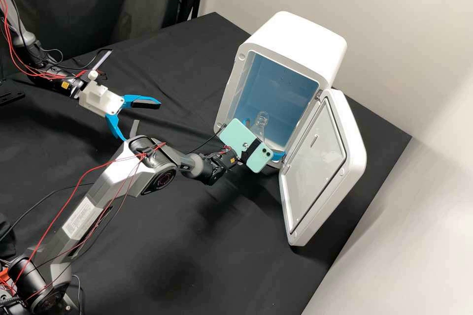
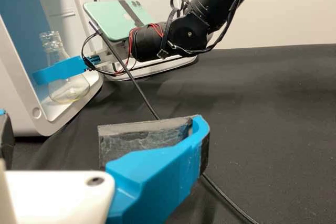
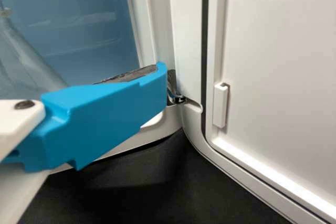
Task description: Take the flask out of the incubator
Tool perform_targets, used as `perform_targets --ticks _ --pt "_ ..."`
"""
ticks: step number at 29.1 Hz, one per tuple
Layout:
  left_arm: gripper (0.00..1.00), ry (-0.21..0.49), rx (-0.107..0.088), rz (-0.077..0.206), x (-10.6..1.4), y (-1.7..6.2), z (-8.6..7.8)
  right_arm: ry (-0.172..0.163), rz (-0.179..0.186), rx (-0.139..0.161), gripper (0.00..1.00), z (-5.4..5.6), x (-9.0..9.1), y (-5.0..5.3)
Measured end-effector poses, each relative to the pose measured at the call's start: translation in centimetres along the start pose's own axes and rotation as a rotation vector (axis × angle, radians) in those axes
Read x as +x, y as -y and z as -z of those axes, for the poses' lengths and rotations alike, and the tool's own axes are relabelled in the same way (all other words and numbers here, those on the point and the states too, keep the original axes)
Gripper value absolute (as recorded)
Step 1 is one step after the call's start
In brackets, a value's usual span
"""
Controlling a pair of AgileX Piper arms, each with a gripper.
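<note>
The white incubator stands on the black bench with its door swung wide open. A clear glass flask stands upright on the blue-lined floor near the opening. My right gripper, on the arm with a mint-green phone on its wrist, is at the opening. It is open beside the flask, with one blue finger across its front. Blue lining shows between that finger and the glass. My left gripper hangs open and empty over the bench, well left of the incubator.
The open door stands close on the right of the right gripper, with a small latch on its inner face. Red and black cables run along the arms. A black cable lies on the cloth. The bench ends just beyond the door.
</note>
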Motion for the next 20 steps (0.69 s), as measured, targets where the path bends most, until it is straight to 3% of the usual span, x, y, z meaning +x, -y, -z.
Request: perform_targets --ticks 20 --pt "1.00 -0.001 0.001 -0.001 -0.06 -0.14 -0.02 0.002 0.001 0.011 1.00 0.37 -0.06 -0.09"
